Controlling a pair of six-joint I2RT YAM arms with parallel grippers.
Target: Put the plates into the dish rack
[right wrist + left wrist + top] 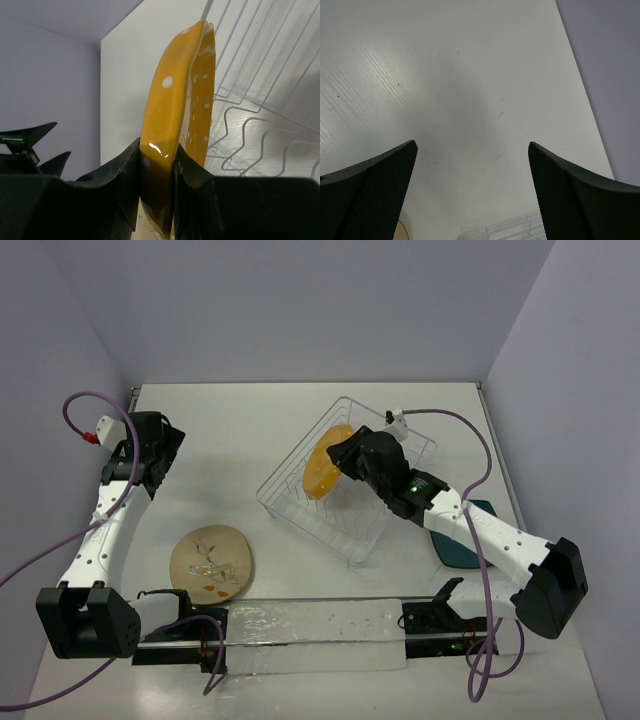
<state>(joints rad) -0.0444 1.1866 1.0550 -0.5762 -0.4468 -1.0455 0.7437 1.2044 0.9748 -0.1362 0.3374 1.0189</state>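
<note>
My right gripper is shut on the rim of the orange-yellow dotted plate, which stands on edge inside the wire dish rack. In the right wrist view the plate is clamped between both black fingers over the rack's wavy wires. The beige patterned plate lies flat on the table at the front left. The dark teal plate lies under my right arm, mostly hidden. My left gripper hovers open at the far left, its fingers spread wide over bare table.
The rack sits turned at an angle in the middle right. A clear plastic strip lies along the front edge between the arm bases. Walls close in the table at the back and both sides. A corner of the rack shows at the bottom of the left wrist view.
</note>
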